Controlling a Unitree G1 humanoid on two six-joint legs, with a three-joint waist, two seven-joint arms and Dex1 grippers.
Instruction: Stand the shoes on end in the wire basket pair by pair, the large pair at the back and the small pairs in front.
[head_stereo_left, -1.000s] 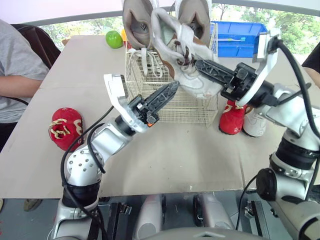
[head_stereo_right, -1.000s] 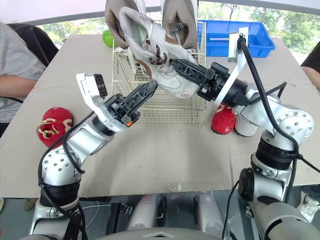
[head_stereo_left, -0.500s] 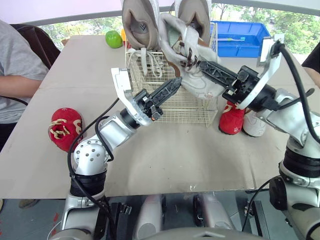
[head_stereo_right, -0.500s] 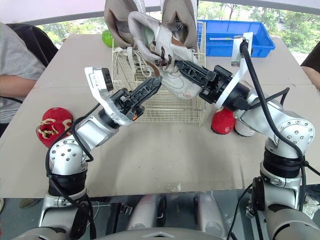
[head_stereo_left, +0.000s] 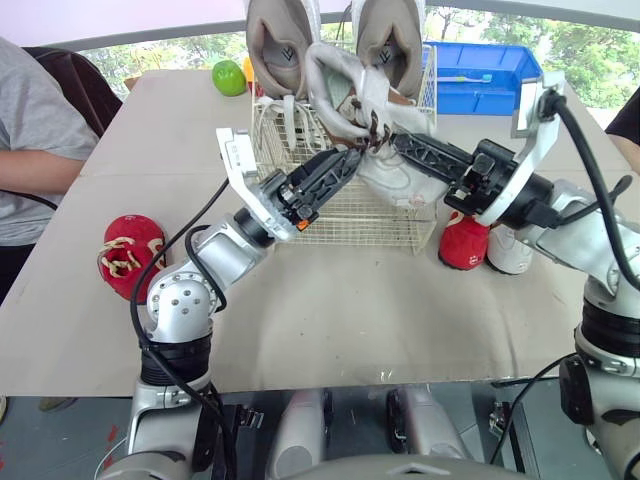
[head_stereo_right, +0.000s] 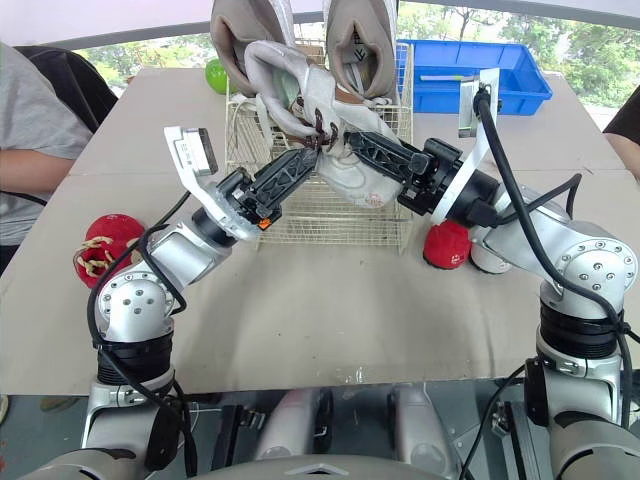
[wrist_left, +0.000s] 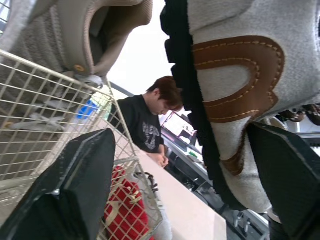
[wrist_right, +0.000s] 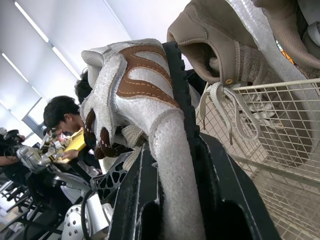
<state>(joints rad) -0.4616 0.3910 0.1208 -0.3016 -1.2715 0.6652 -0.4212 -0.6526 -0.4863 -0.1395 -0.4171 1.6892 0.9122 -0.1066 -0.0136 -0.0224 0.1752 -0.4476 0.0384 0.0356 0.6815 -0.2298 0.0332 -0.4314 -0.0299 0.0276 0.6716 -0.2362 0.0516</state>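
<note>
Upper centre of the frame, the right gripper (head_stereo_left: 405, 148) clamps the white shoe (head_stereo_left: 360, 100) above the wire basket (head_stereo_left: 345, 215). The left gripper (head_stereo_left: 345, 163) gapes wide beside it (gripping nothing). It should steady the shoe, then lower it upright before the large pair (head_stereo_left: 283, 40).

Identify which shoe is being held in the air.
The white knit sneaker with brown trim, clamped in the right hand; tan sneakers stand in the wire basket, small red shoes rest on the table.

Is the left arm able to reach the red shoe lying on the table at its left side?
Probably yes. The red shoe lies alone on bare table beside that arm, nothing covering it; the left tool is open, up at the basket.
</note>
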